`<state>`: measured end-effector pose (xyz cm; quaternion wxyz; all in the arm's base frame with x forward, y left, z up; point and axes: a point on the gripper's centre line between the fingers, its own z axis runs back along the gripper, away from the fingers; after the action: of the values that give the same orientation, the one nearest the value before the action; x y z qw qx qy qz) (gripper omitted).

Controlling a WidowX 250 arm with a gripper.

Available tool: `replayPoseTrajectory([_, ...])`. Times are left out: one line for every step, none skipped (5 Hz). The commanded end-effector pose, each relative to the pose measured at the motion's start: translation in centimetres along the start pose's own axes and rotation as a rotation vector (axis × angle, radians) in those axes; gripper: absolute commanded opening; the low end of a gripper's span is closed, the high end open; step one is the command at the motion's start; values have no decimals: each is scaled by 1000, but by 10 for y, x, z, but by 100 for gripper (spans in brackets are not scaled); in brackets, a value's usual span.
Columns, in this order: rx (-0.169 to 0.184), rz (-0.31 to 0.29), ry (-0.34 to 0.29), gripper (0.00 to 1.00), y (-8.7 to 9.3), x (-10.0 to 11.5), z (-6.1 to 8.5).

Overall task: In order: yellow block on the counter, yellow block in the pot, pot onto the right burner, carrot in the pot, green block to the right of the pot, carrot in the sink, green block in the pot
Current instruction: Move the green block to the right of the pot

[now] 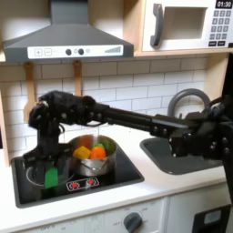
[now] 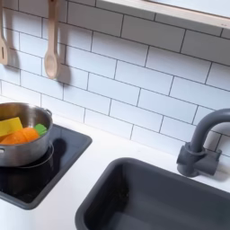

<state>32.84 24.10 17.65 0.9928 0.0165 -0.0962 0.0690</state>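
Claw point(image 1: 50, 162) low over the black stovetop point(image 1: 109, 178) at the first exterior view's left, closed around the green block point(image 1: 51, 176), upright and just left of the pot point(image 1: 91, 160). Block's base at or just above the stovetop; contact hard to tell. Pot on the burner, holding the yellow block point(image 1: 82, 152) and carrot point(image 1: 97, 153) side by side. In the second exterior view, pot point(image 2: 20, 144) at the left edge on the stovetop point(image 2: 49, 175), yellow block point(image 2: 9, 127) behind the carrot point(image 2: 23, 136). Sink point(image 2: 153, 202) well apart on the second exterior view's right, faucet point(image 2: 199, 148) behind it, white worktop point(image 2: 76, 193) between.
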Motion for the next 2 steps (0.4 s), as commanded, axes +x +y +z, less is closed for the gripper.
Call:
replayPoseTrajectory([-23, 10, -70, 0, -6, 8, 34])
replayPoseTrajectory([-59, -4, -81, 0, -14, 13, 42])
